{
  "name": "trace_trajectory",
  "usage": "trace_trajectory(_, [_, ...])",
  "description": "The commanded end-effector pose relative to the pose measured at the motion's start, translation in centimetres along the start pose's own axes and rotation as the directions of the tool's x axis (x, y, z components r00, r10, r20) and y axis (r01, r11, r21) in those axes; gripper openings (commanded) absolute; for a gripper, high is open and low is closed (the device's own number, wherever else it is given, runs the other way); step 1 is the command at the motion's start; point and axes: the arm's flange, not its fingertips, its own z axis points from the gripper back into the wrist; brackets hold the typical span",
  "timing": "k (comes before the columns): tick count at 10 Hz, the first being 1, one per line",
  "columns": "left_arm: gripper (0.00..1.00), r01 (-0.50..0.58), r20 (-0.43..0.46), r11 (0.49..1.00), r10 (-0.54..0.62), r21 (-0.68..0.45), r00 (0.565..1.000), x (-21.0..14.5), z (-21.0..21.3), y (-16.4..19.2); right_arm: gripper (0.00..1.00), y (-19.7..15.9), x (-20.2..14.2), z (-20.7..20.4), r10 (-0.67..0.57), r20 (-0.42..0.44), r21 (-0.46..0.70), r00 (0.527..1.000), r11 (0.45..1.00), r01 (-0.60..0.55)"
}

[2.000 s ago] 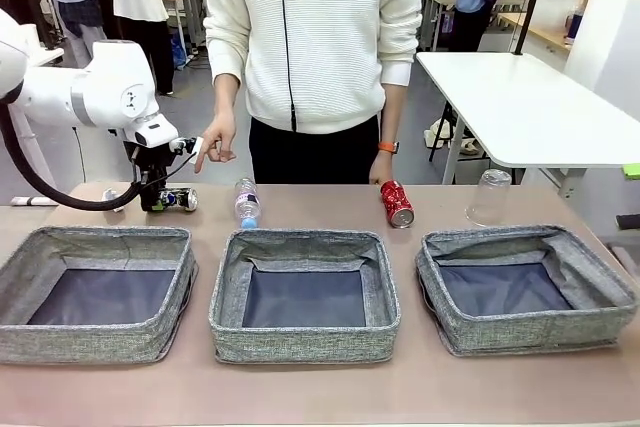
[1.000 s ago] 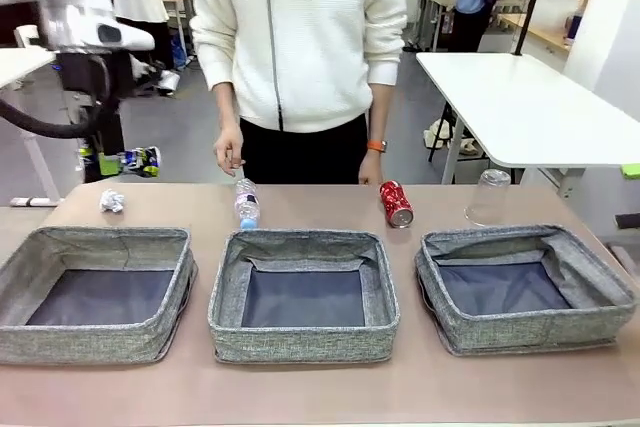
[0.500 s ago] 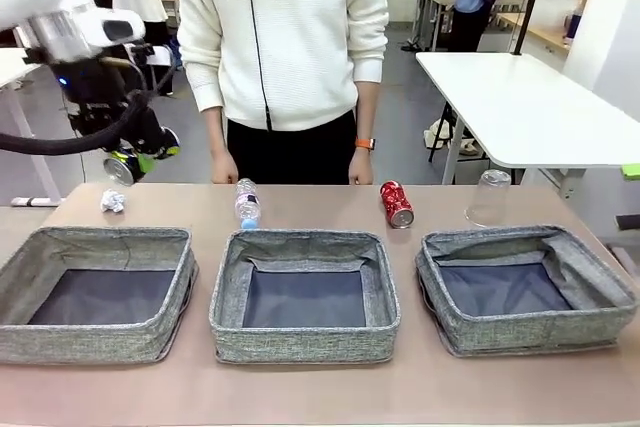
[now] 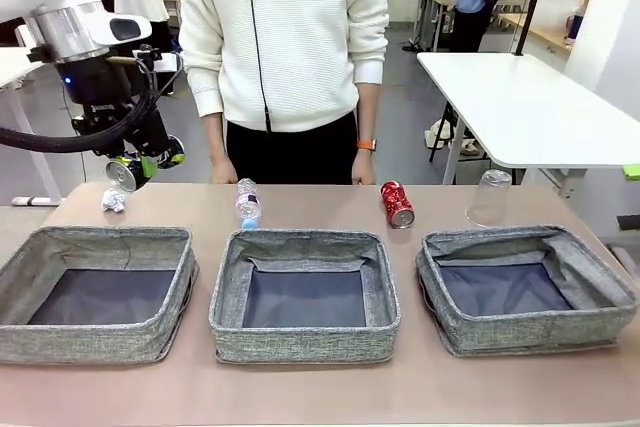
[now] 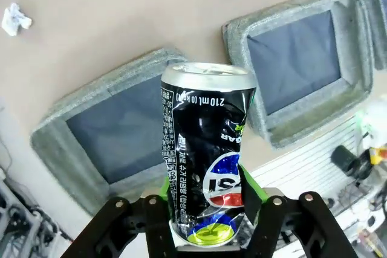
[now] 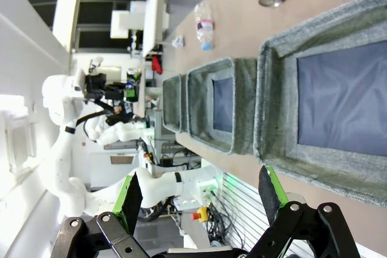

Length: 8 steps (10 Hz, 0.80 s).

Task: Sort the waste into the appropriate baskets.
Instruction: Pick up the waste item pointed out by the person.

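left gripper (image 4: 141, 164): closed partway on a crushed black can (image 4: 124, 173), green pads pressing either side of the can's lower half. it holds the can high in the air over the left basket. the can is tilted, its silver top facing down and to the left in the front view. in the left wrist view the can (image 5: 205, 143) points out from the gripper with the baskets below it.

right gripper (image 6: 199, 194): jaws spread wide, nothing between them, off the near edge of the counter beside the baskets.

baskets: three grey fabric ones in a row along the near side, namely left basket (image 4: 90, 342), middle basket (image 4: 300, 345) and right basket (image 4: 540, 332). dark floors bare in all three.

paper ball: on the counter behind the middle of the left basket's far side.

bottle (image 4: 246, 203): clear, blue cap, lying just behind the middle basket, cap toward it.

red can (image 4: 396, 203): lying on its side between the middle and right baskets, behind them.

cup (image 4: 489, 197): clear, upside down, behind the right basket.

person: standing at the far edge, one hand (image 4: 222, 172) and the other hand (image 4: 360, 171) down at counter level, apart from the items.
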Motion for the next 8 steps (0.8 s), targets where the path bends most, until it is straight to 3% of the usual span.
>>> trace_trajectory(1, [0.42, -0.244, 0.028, 0.968, 0.243, 0.057, 0.97, -0.4, 4.2, -6.4, 1.0, 0.1, 0.2, 0.1, 0.027, 0.004, 0.016, 1.0, 0.999, -0.027])
trace_trajectory(3, [0.42, -0.243, 0.07, 0.97, 0.244, -0.022, 0.967, -3.0, 9.0, -15.1, 1.0, 0.1, 0.2, 0.1, 0.027, 0.004, 0.016, 1.0, 0.999, -0.027])
trace_trajectory(5, [0.42, -0.28, -0.044, 0.953, 0.276, -0.117, 0.96, -3.5, 11.5, -21.3, 1.0, 0.1, 0.2, 0.1, 0.027, 0.004, 0.016, 1.0, 0.999, -0.027])
trace_trajectory(8, [0.42, -0.197, -0.039, 0.979, 0.195, -0.044, 0.98, -3.1, 14.3, -27.6, 1.0, 0.1, 0.2, 0.1, 0.027, 0.004, 0.016, 1.0, 0.999, -0.027])
